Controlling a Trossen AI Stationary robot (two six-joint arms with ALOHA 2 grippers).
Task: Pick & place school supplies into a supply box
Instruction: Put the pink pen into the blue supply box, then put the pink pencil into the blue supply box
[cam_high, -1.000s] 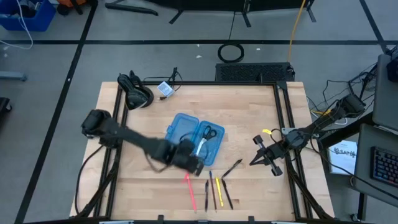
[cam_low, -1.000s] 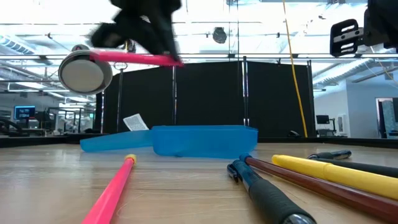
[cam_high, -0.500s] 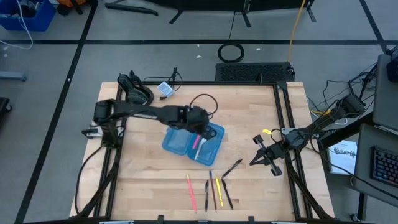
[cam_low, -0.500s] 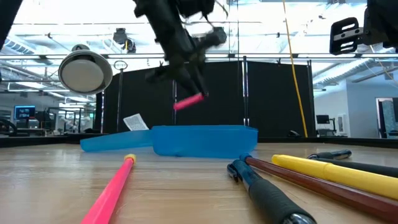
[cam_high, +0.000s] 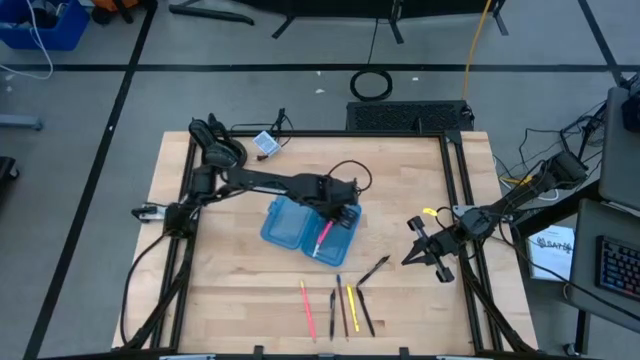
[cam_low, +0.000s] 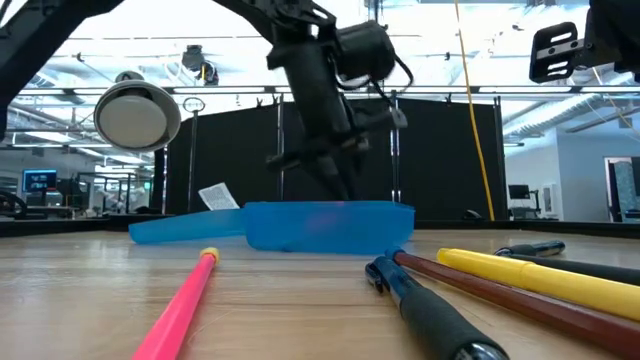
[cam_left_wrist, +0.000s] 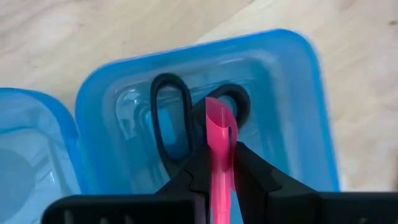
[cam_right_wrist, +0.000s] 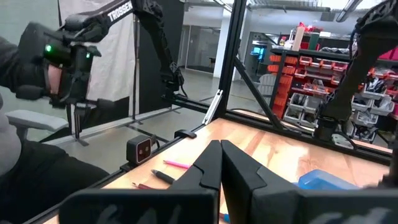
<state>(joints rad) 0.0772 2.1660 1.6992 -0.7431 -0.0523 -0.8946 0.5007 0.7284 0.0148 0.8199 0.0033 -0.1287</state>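
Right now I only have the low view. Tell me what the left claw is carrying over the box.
Observer: The left claw grips a pink pen, plain in its wrist view.
Operator: Report what's already in that half.
Observer: Black-handled scissors lie in the supply box half directly beneath the pen.
Operator: Locate the right claw.
Observer: It is shut and empty, near the right edge of the table.

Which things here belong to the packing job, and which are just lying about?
Job: supply box; scissors inside it; pink pen in left gripper; pens on the table.
Lying about: black cables; white card; idle right gripper.
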